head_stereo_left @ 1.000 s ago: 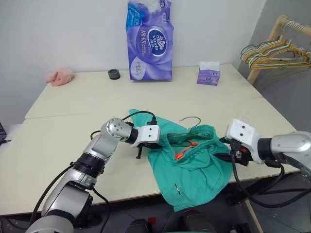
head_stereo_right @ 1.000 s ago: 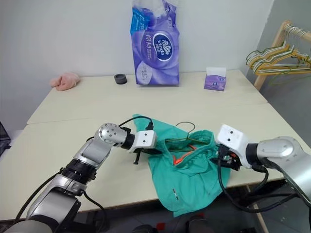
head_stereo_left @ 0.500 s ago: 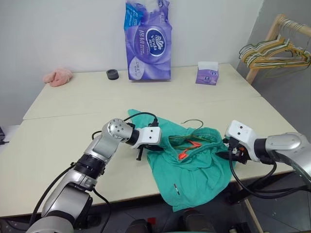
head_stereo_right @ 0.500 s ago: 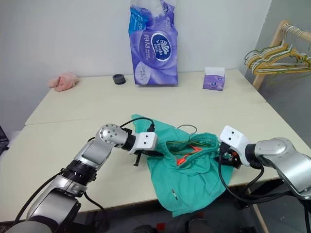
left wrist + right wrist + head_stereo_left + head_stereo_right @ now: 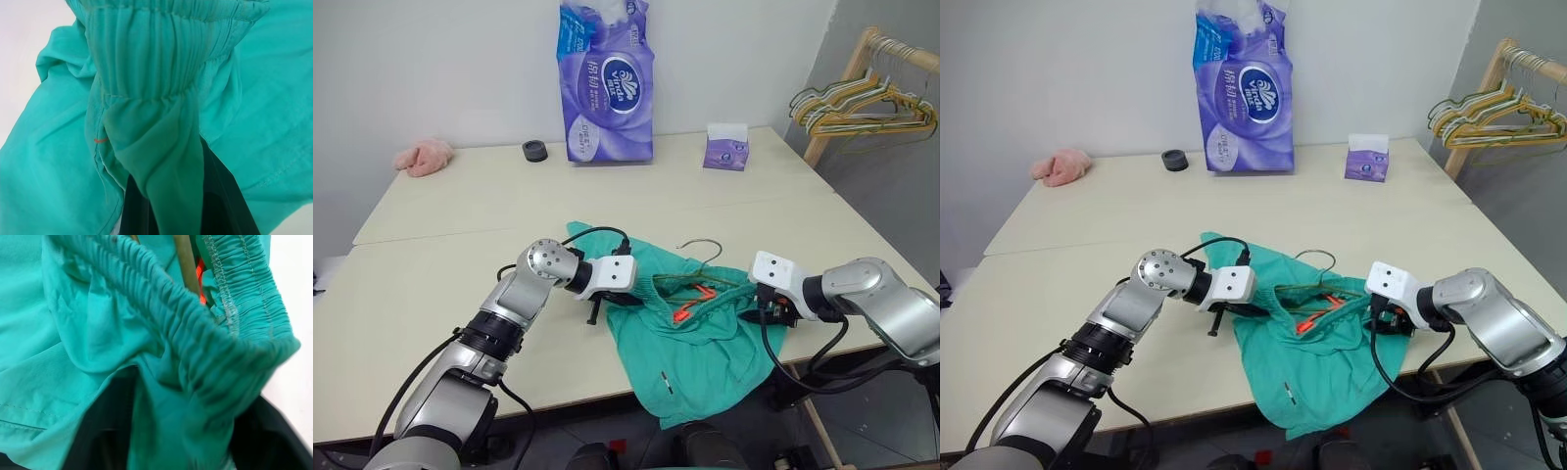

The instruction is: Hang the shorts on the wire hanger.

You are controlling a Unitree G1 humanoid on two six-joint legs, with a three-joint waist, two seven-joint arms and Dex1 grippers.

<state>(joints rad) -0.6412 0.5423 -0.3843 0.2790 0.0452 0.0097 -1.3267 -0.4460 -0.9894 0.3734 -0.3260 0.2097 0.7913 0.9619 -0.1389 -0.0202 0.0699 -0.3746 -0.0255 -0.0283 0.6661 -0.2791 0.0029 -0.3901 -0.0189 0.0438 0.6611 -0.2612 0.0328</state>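
Left gripper [image 5: 625, 301] is clamped on the gathered waistband of the shorts [image 5: 700, 343] at their left side; the left wrist view shows the elastic band pinched tight between its two black fingers [image 5: 139, 210]. Right gripper [image 5: 762, 305] meets the waistband at the opposite side, and the right wrist view shows a fold of the band lying between its fingers [image 5: 105, 431], though whether they are closed on it I cannot tell.

Between the two grippers the waistband is spread out, and the shorts lie near the front edge of the table [image 5: 431, 274], one leg drooping over that edge. Inside the waist opening orange clips on a wire hanger show. The wire hanger [image 5: 700, 245] sits partly inside the shorts: its curved hook sticks out on the bare tabletop just behind the waistband, while its body is covered by the fabric. A thin bar of it crosses the opening in the right wrist view, beside an orange clip.

Nothing stands between the grippers and the shorts; a black cable loops over the left wrist.

Farther back, along the rear edge, stand a tall purple pack of tissue rolls [image 5: 605, 83], a small black ring [image 5: 534, 150] to its left, and a small purple tissue box [image 5: 726, 149] toward the right rear corner. A pink cloth [image 5: 421, 157] lies at the left rear corner. Beyond the table's right side, a wooden rack [image 5: 837, 88] carries a bunch of coloured hangers [image 5: 862, 103].
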